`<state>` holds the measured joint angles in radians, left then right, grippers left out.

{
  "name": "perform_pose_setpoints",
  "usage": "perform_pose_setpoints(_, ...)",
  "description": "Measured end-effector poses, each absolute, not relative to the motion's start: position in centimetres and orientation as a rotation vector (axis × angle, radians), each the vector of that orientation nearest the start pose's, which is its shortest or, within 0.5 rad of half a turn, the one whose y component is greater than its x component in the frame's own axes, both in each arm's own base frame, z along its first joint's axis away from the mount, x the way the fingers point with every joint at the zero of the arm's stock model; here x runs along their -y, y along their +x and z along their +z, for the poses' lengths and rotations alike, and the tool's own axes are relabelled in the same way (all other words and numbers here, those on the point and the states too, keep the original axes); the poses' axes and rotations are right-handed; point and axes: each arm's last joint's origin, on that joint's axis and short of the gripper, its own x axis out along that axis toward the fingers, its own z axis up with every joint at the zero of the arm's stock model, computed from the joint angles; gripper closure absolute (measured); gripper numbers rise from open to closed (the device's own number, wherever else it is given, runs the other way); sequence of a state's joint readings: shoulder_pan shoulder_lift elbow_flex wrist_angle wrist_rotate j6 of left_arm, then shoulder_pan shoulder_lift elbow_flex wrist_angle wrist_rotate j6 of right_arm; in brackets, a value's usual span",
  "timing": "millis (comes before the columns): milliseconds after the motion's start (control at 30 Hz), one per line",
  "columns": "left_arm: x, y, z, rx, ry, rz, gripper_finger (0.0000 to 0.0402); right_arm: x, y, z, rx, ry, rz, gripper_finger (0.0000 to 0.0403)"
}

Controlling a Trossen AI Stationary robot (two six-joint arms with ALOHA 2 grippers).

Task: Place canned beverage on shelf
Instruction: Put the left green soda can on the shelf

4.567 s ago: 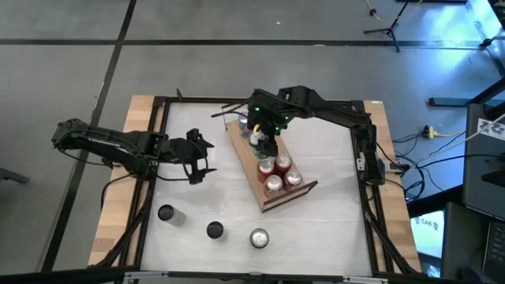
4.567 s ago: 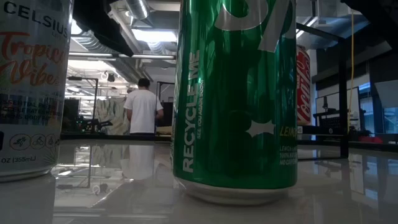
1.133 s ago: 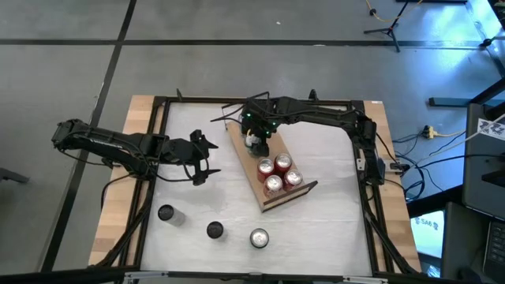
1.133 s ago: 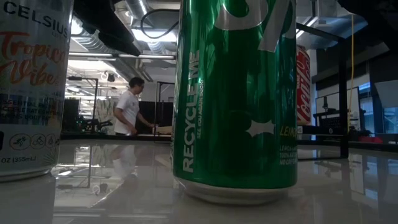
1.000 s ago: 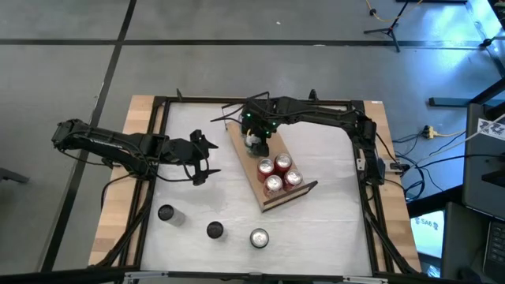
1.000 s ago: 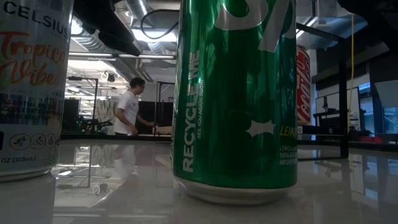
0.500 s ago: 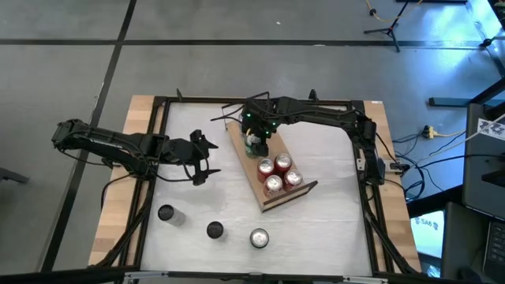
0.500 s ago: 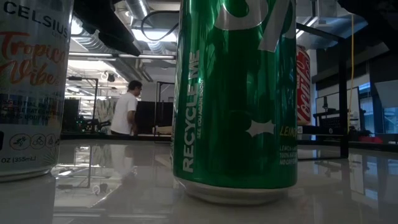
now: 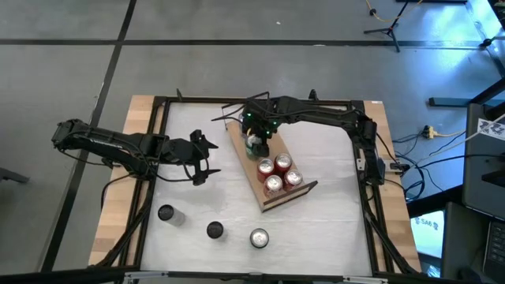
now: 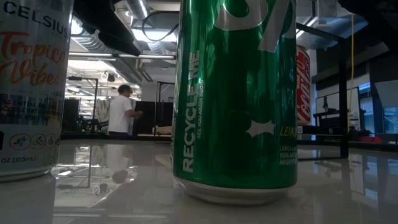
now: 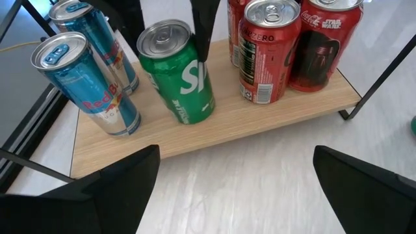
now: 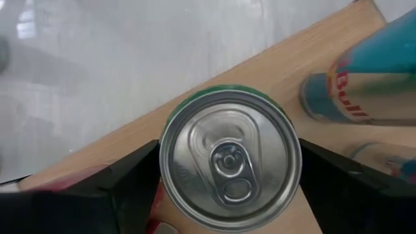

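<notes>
The shelf, a light-wood board, lies slantwise mid-table. Four red cans stand at its near end and two blue cans at its far end. Between them is a green canned beverage, upright, with my right gripper shut on it from above. The right wrist view looks down on its silver top. My left gripper hangs open over the table left of the shelf, with nothing between its fingers. My right gripper holds the green can by its upper wall just under the rim, pinched between the two fingers on opposite sides. The fingers come from above, pointing steeply down. The can is upright, its base at the board; whether it rests there I cannot tell.
Three more cans stand near the table's near edge: a white one, a dark one and a green one. A thin black wire frame rises at the shelf's near end. A person moves far behind the table.
</notes>
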<state>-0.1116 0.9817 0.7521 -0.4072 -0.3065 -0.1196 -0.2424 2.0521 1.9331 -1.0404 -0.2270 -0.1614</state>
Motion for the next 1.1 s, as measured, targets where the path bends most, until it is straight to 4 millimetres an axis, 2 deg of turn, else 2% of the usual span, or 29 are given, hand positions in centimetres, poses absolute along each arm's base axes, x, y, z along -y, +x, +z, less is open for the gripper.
perform_pose_setpoints(233,1.39,20.19,26.9,-0.61,0.017,0.225,0.0008,9.49,41.54,28.77,-1.111,0.138,0.1,0.0077)
perform_pose_setpoints(967,1.38,20.19,26.91,-0.61,0.017,0.225,0.0008,9.7,41.55,28.79,-1.118,0.103,0.047,0.0077)
perform_pose_setpoints(1100,1.38,20.19,26.91,-0.61,0.017,0.225,0.0008,9.7,41.58,28.84,-1.113,0.103,0.048,0.0061)
